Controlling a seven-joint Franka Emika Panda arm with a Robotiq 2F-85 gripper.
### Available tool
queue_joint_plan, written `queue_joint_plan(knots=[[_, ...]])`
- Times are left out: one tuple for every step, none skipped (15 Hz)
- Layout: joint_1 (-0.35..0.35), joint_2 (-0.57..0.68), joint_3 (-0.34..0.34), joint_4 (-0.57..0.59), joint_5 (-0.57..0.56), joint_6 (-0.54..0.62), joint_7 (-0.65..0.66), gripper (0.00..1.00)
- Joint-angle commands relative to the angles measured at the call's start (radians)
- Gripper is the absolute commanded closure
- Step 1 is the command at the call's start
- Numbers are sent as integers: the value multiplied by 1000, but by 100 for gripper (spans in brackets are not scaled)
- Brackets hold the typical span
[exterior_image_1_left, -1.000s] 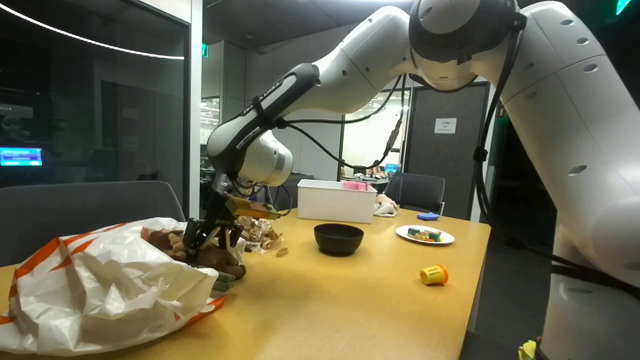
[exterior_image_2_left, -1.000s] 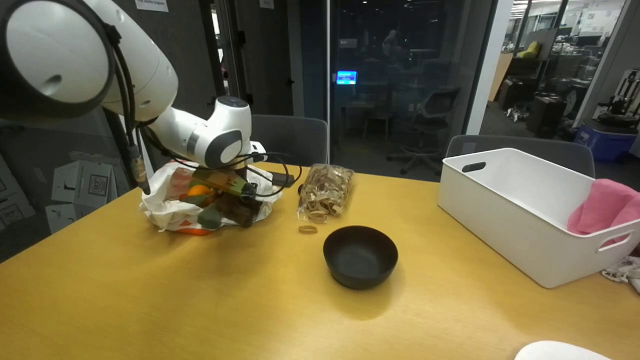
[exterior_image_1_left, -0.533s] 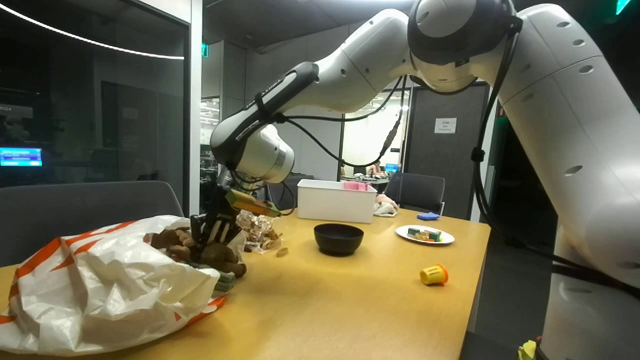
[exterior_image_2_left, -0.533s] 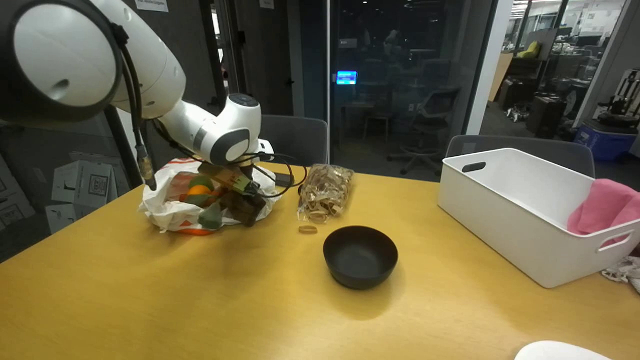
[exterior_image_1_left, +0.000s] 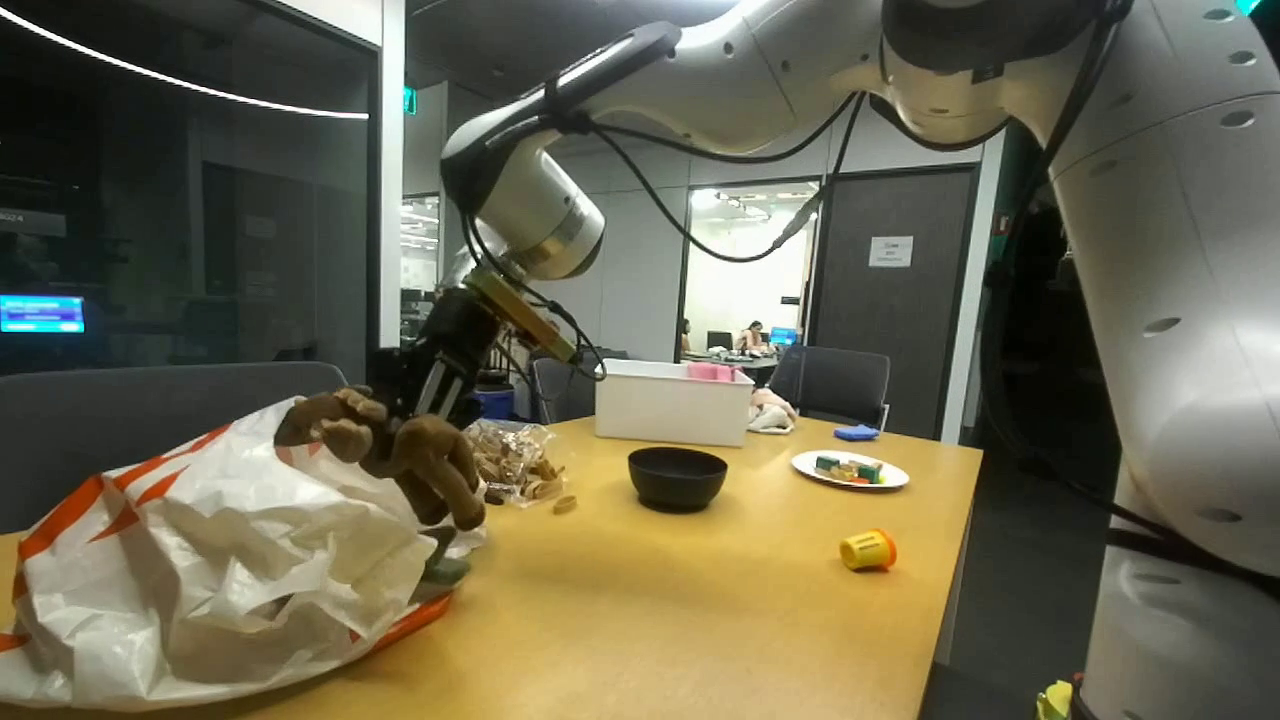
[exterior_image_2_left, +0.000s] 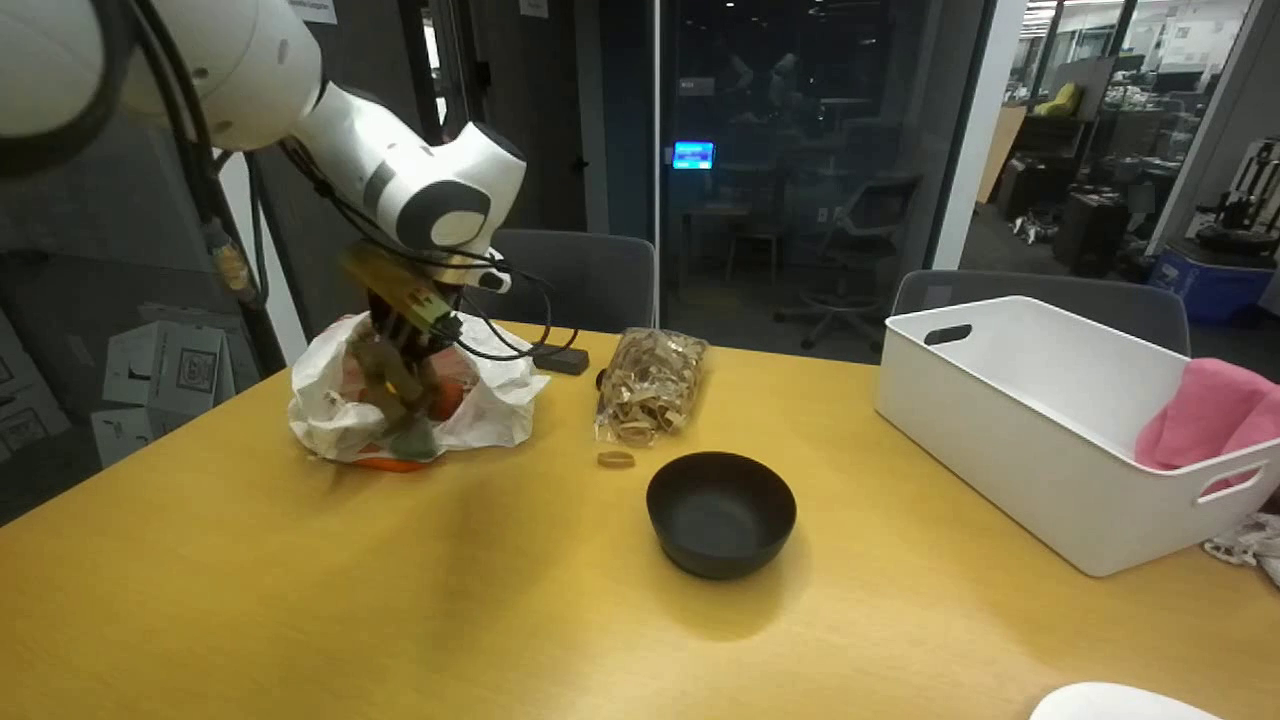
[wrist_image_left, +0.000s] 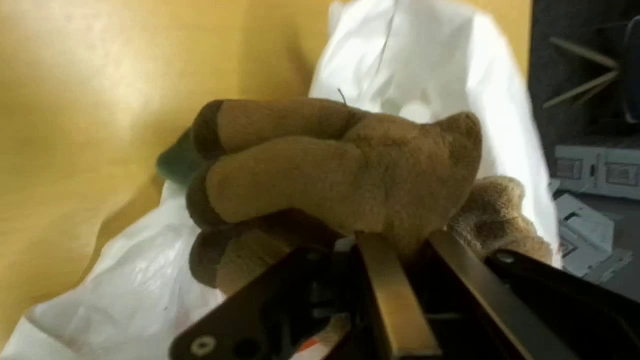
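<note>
A brown plush toy (wrist_image_left: 320, 170) with several limbs and darker ends hangs from my gripper (wrist_image_left: 402, 242), whose fingers pinch a fold of its fabric. In an exterior view the toy (exterior_image_1_left: 435, 460) is raised at the mouth of a white plastic bag (exterior_image_1_left: 270, 545) with orange markings, its limbs dangling over the rim. Part of the bag (exterior_image_2_left: 500, 395) also shows in an exterior view, where the arm hides much of its inside. A dark green item (exterior_image_1_left: 445, 568) pokes out at the bag's lower opening, and something orange-red (exterior_image_2_left: 450, 398) lies inside.
Near the bag lies a clear packet of brown loops (exterior_image_2_left: 652, 385), with one loose loop (exterior_image_2_left: 615, 459). A black bowl (exterior_image_2_left: 720, 515) stands mid-table. Beyond are a white bin (exterior_image_2_left: 1000, 440) with pink cloth (exterior_image_2_left: 1210, 415), a white plate (exterior_image_1_left: 806, 463) of coloured pieces and a yellow cup (exterior_image_1_left: 866, 550).
My gripper has closed on the plush toy and risen from the bag with it. The toy's limbs, earlier lying on the bag's contents, now hang down. The upper arm has lifted too.
</note>
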Motion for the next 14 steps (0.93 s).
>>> queue_joint_plan(knots=[[-7,-142,-66,-10,47,-271,113,97],[-6,-175,-93,-22,32,-318,155,97],[-2,-212,-127,-48,-4,-336,195,97],[2,-242,-158,-68,-47,-345,225,97],[0,-270,-185,-98,-89,-338,243,97],[-4,-294,-211,-134,-127,-322,258,97],[-5,-313,-233,-167,-172,-306,277,97],[-8,-332,-254,-212,-216,-289,293,97],[-9,-344,-271,-246,-258,-275,319,97],[-11,-353,-285,-281,-290,-273,339,97],[-11,-356,-295,-308,-314,-271,354,97],[-11,-357,-303,-331,-329,-279,355,97],[-12,-358,-310,-351,-333,-290,349,97],[-12,-353,-315,-369,-337,-299,333,96]])
